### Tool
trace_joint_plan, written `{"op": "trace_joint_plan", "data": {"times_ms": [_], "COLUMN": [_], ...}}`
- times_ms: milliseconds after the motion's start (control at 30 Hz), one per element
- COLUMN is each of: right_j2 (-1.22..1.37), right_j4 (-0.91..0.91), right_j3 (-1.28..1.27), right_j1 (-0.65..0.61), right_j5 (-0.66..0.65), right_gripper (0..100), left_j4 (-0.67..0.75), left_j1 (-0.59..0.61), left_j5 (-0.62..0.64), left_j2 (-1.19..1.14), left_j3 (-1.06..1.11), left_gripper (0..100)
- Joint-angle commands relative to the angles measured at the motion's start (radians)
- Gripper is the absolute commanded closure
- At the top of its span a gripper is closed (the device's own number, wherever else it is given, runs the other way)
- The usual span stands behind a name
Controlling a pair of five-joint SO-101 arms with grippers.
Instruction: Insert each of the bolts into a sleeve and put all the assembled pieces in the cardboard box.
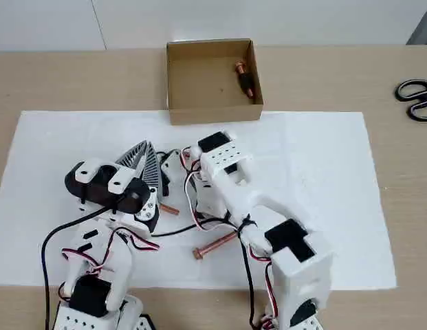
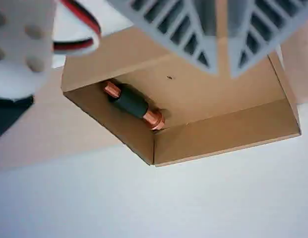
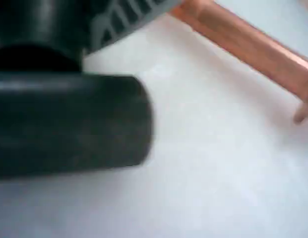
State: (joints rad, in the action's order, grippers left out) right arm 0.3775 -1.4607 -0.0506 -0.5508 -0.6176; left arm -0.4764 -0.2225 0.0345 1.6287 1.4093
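The cardboard box (image 1: pixel 177 115) sits just beyond the tips of the left gripper (image 1: pixel 146 146). It is open-topped and holds one assembled piece (image 1: pixel 245 79), a copper bolt through a dark sleeve, which lies along the box's right side wall, close to a corner. The rest of the box floor is bare. The left gripper is closed with nothing between its grey ribbed fingers (image 2: pixel 193 34).

The right gripper (image 1: pixel 170 166) is just beside the left one and is clamped on a dark sleeve (image 3: pixel 69 124), held low over the paper. A near bolt (image 3: pixel 243 47) lies on the sheet just beside that sleeve, partly tucked under the left arm's wrist. A loose bolt (image 1: pixel 214 245) lies farther back, behind both grippers and touching or nearly touching the right arm's forearm.

Between the gripper tips and the box's near wall is a narrow strip of open sheet — wider free room lies outward of the right arm.

A white paper sheet (image 1: pixel 323 192) covers a wooden table (image 1: pixel 62 75), and scissors (image 1: pixel 416 98) lie well away from the grippers at the table's edge.
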Motion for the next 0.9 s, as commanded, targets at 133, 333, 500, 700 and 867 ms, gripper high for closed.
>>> {"op": "trace_joint_plan", "data": {"times_ms": [133,333,500,700,867], "right_j2": [0.010,-0.036,-0.206,-0.384,-0.550], "right_j4": [0.019,-0.159,-0.222,-0.193,-0.085], "right_j3": [0.100,0.264,0.361,0.293,0.084], "right_j1": [0.133,0.206,0.208,0.213,0.214], "right_j5": [0.063,0.064,0.183,0.308,0.325], "right_gripper": [99.5,99.1,99.1,99.1,99.1], "left_j4": [0.003,0.003,0.003,0.003,0.003], "left_j1": [0.005,0.005,0.005,0.003,-0.002], "left_j5": [0.002,0.002,0.005,0.005,0.005], "left_j2": [0.012,0.012,0.012,0.012,0.012], "left_j3": [-0.005,-0.005,-0.005,-0.005,-0.005], "left_gripper": [99,99,99,99,99]}}
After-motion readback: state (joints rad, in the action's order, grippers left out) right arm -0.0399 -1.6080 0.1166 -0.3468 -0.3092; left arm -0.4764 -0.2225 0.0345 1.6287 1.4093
